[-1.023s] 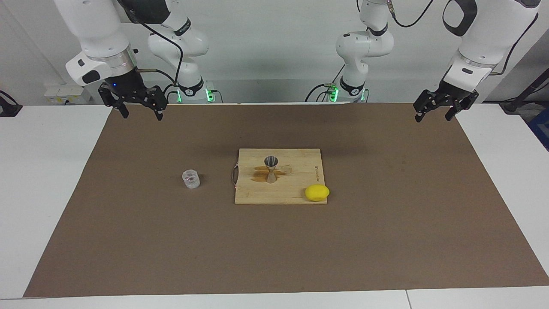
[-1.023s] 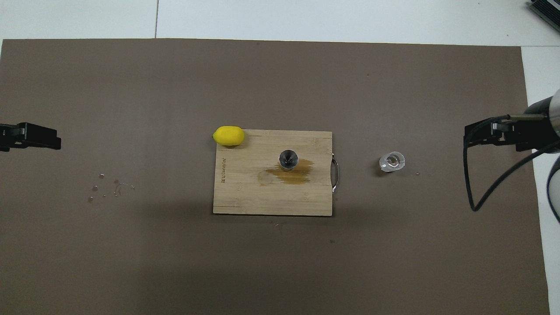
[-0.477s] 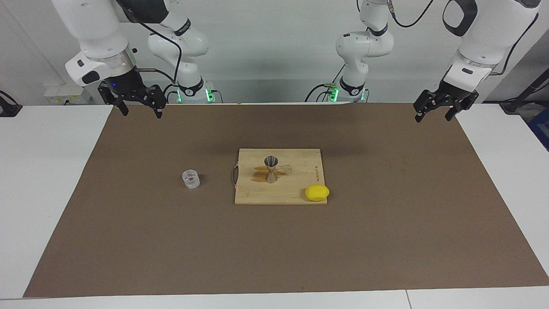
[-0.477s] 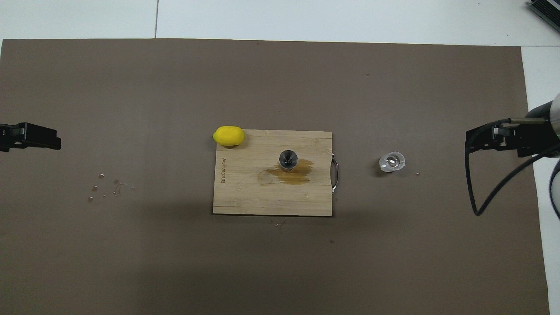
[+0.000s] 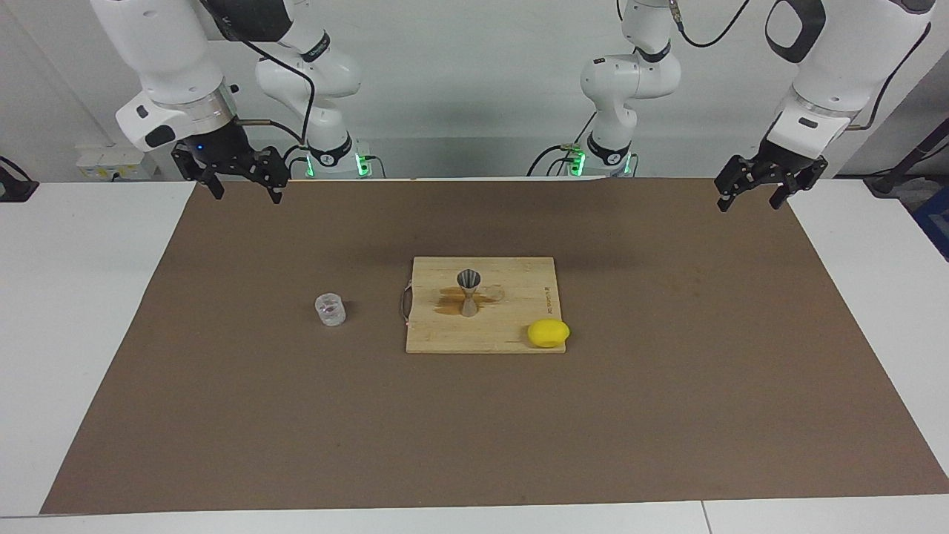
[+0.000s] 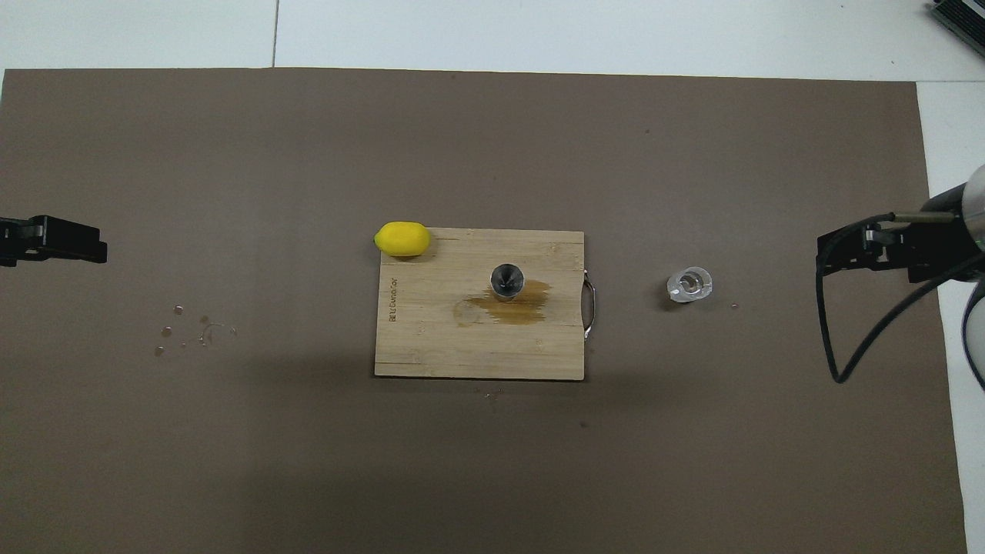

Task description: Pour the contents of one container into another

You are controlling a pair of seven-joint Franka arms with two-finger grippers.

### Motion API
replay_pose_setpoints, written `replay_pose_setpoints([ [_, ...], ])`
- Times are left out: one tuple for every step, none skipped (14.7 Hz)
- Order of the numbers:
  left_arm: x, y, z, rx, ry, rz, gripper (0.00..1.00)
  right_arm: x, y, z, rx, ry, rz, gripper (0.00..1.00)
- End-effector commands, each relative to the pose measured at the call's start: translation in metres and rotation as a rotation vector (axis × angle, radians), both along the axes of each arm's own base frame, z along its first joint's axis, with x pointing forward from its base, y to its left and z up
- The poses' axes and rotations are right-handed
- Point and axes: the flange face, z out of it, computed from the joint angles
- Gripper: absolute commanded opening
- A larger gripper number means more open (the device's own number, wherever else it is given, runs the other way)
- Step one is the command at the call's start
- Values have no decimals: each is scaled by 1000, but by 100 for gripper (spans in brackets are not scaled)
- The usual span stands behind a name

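The glass cup stood on the bench beside the cutting board, toward the right arm's end; the jigger stood on the board by a stain. The right end effector and left end effector hung wide and empty, well apart from the board. Whether the pour was done or not begun, I could not tell.

The left gripper is cut off by the overhead view's edge; only a dark end of it shows, and its finger spacing cannot be read there. The right gripper is partly cut by the opposite edge of the same view, with its cable looping in front. In the facing view both arms are cropped at the top edge. Contents of the glass cup are too small to tell in either view. Liquid level inside the jigger cannot be determined; its lower cone is hidden from above. Printed lettering on the cutting board is illegible
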Motion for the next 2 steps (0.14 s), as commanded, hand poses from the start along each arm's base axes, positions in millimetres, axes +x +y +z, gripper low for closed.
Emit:
replay_pose_setpoints([
  [-8, -1, 1, 21, 2, 7, 100, -6, -5, -2, -16, 16, 28, 100],
  [-8, -1, 1, 21, 2, 7, 100, -6, -5, -2, -16, 17, 28, 100],
])
